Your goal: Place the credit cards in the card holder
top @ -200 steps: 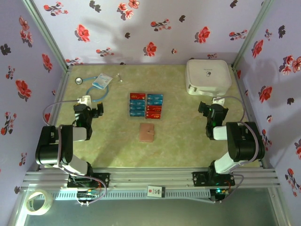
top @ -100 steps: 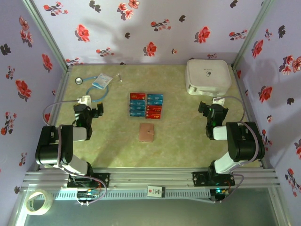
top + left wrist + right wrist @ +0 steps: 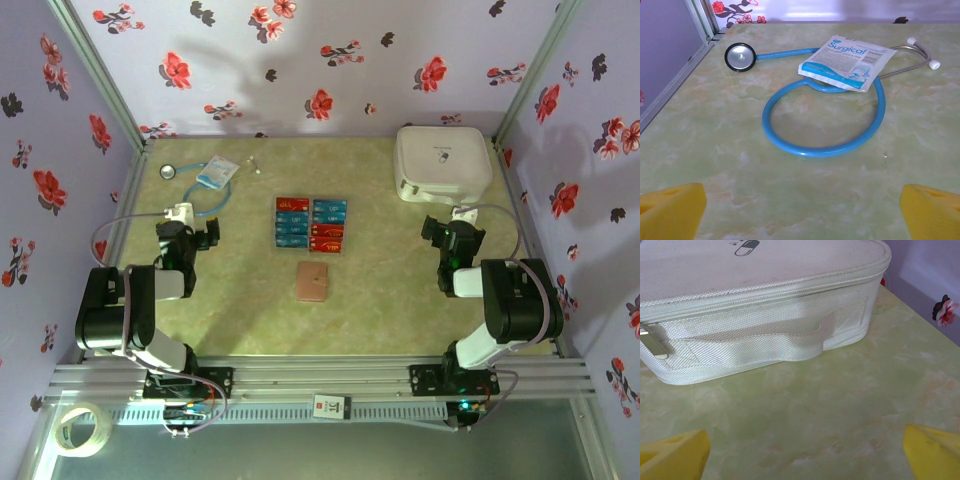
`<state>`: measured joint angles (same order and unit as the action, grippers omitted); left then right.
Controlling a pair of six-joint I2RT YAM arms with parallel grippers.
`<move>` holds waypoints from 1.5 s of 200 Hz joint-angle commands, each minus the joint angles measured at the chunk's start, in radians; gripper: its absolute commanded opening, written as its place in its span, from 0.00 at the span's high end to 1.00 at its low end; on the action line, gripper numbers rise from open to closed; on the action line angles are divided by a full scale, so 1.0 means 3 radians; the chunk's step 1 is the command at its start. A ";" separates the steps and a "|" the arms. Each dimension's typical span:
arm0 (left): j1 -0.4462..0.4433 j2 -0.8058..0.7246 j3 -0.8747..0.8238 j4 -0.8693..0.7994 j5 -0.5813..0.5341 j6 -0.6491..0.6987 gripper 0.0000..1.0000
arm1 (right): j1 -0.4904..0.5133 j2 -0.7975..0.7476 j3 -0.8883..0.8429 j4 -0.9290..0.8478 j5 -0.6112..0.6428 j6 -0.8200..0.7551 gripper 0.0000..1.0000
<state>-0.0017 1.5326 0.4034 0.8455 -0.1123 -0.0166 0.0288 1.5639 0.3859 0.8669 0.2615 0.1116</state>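
Note:
Several red and blue credit cards lie in two columns at the middle of the table. Just in front of them rests the tan-pink card holder, closed and flat. My left gripper sits folded back at the left, well away from the cards, open with nothing between its yellow fingertips. My right gripper sits at the right, facing the white case, open and empty, its yellow fingertips spread wide.
A big white zipped case stands at the back right, close ahead of the right gripper. A blue stethoscope and a surgical packet lie at the back left, ahead of the left gripper. Floral walls enclose the table.

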 commanded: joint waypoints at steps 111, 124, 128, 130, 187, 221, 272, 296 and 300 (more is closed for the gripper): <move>-0.0020 -0.0851 0.0459 -0.1270 -0.0320 -0.0282 0.00 | -0.0009 -0.1317 0.0684 -0.2128 0.0388 0.1087 0.01; -0.0024 -0.0998 0.0643 -0.1641 -0.0316 -0.0488 0.00 | -0.0024 -0.1442 0.0834 -0.2599 0.0433 0.1523 0.01; -0.0025 -0.1028 0.0713 -0.1782 -0.0312 -0.0563 0.00 | -0.0029 -0.1465 0.0866 -0.2656 0.0383 0.1539 0.01; -0.0027 -0.1043 0.0748 -0.1852 -0.0305 -0.0608 0.00 | -0.0029 -0.1475 0.0883 -0.2679 0.0347 0.1539 0.01; -0.0298 -0.1076 0.1351 -0.2783 0.0462 -0.1306 0.00 | 0.0044 -0.1752 0.0869 -0.3030 -0.0876 0.1594 0.01; -0.0595 -0.0785 0.1479 -0.2741 0.0918 -0.1339 0.00 | 0.0404 -0.1810 0.0841 -0.3450 -0.1185 0.1476 0.03; -0.0887 -0.0114 0.1641 -0.2397 0.1303 -0.1525 0.00 | 0.1034 -0.1762 0.0705 -0.3626 -0.1125 0.1533 0.09; -0.1003 0.0122 0.1677 -0.2236 0.1325 -0.1584 0.00 | 0.1196 -0.1760 0.0618 -0.3676 -0.1002 0.1520 0.09; -0.1014 0.0153 0.1677 -0.2211 0.1333 -0.1593 0.00 | 0.1213 -0.1759 0.0599 -0.3673 -0.0997 0.1522 0.09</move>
<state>-0.2775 1.5284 0.8692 0.1078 0.2375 -0.4553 0.3618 1.0359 0.5945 -0.1970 -0.0673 0.5610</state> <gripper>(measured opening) 0.997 0.912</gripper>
